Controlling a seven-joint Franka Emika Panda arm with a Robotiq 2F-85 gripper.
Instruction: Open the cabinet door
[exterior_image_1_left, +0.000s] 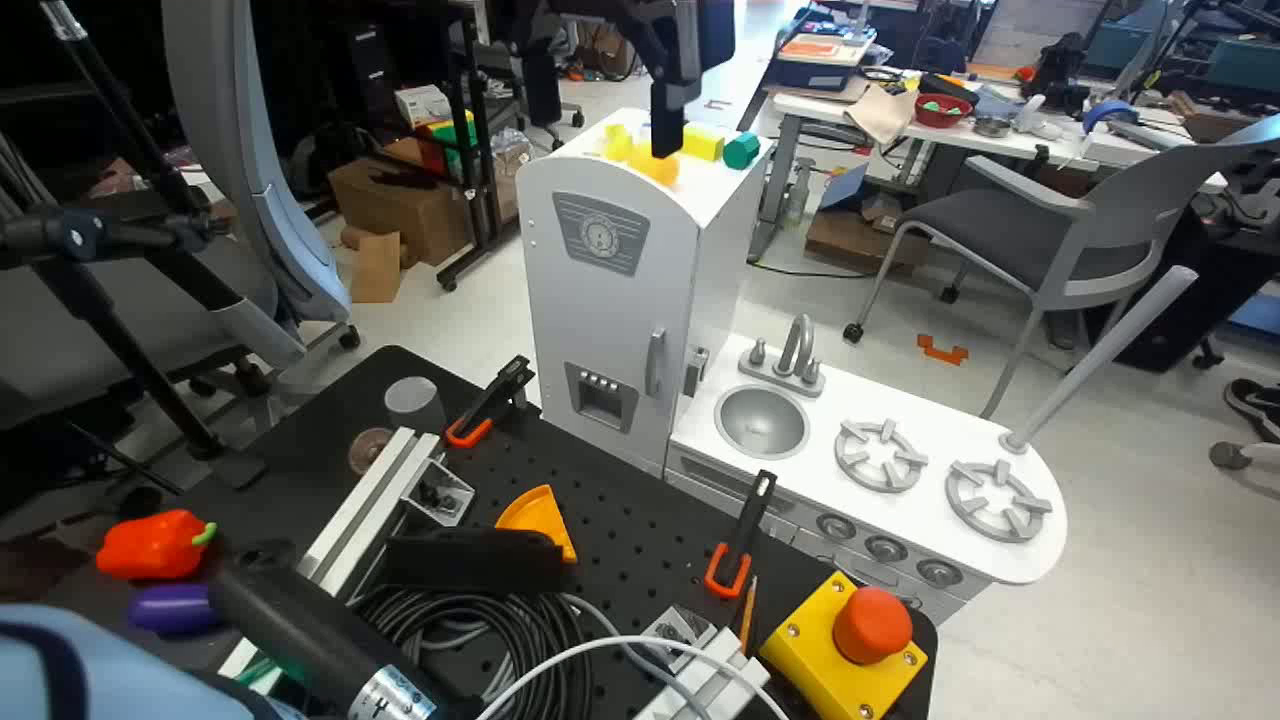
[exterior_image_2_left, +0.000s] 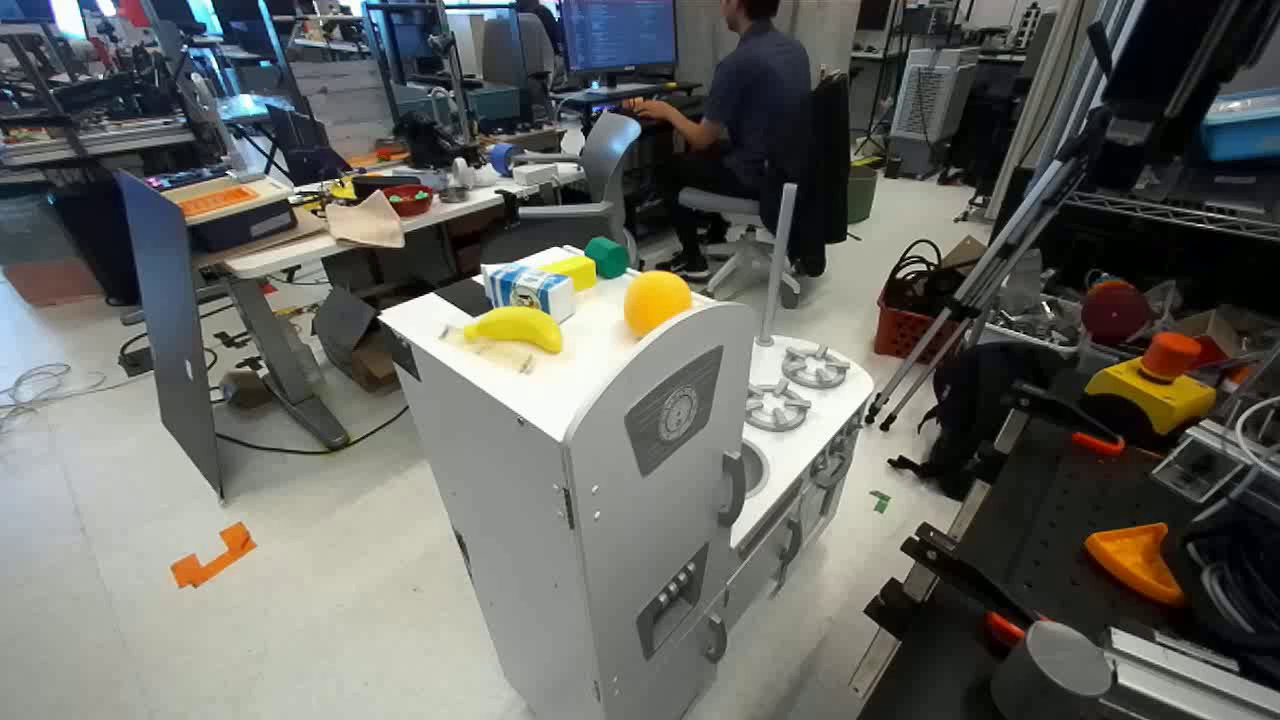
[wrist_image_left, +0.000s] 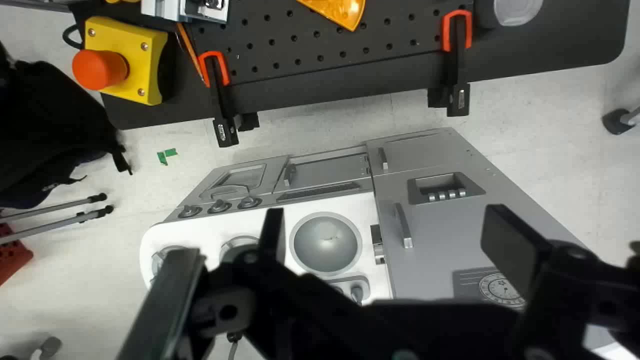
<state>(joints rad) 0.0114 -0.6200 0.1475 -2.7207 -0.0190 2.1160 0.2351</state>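
Observation:
The cabinet door (exterior_image_1_left: 612, 310) is the tall off-white front panel of the toy kitchen tower and is closed in both exterior views (exterior_image_2_left: 640, 510). It has a dial plate at the top, a dispenser slot below and a grey vertical handle (exterior_image_1_left: 655, 362) on its edge towards the sink. My gripper (exterior_image_1_left: 606, 108) hangs above the tower top, apart from the door and handle. In the wrist view my gripper (wrist_image_left: 387, 217) is open with nothing between its fingers. The door (wrist_image_left: 440, 225) and handle (wrist_image_left: 404, 226) lie beyond the fingers there. One finger hides part of the dial plate.
A banana (exterior_image_2_left: 517, 328), orange (exterior_image_2_left: 656, 302), milk carton (exterior_image_2_left: 530, 290), yellow block and green block stand on the tower top. The low counter has a sink (exterior_image_1_left: 762, 420), faucet, burners and upright post (exterior_image_1_left: 1100, 360). A black table (exterior_image_1_left: 620, 520) with clamps and an emergency button (exterior_image_1_left: 872, 625) faces the kitchen.

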